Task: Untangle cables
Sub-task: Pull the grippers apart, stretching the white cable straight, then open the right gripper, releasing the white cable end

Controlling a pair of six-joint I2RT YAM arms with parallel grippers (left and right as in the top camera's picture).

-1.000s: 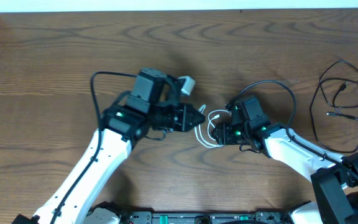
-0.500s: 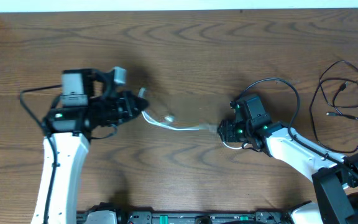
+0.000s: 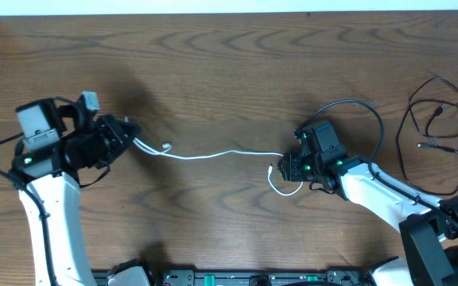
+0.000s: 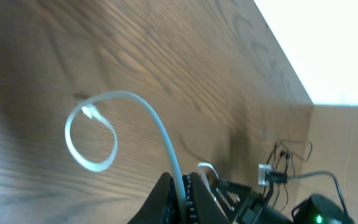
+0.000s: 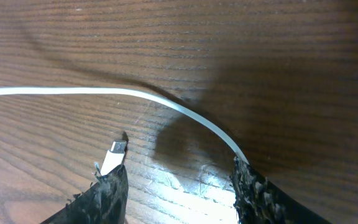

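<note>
The white cable (image 3: 213,155) lies stretched across the table from my left gripper (image 3: 132,137) to my right gripper (image 3: 286,168). My left gripper (image 4: 182,182) is shut on the white cable (image 4: 160,134); the cable's free end curls into a small loop with a plug (image 4: 89,112) past the fingers. My right gripper (image 5: 179,179) is open, its fingers standing on either side of the cable (image 5: 185,111), with the cable's other plug (image 5: 113,155) by the left finger. A small white loop (image 3: 281,188) lies beside it. The black cable (image 3: 434,131) lies in loose loops at the far right, apart from the white one.
The table's far edge (image 3: 229,14) runs along the top. The thick black cord of the right arm (image 3: 356,107) arches above the right gripper. The right arm's base (image 3: 444,238) fills the lower right corner.
My left arm has swung far to the left with the white cable in its grip, pulling the bunched loops out into a long line. My right gripper has stayed in place.
</note>
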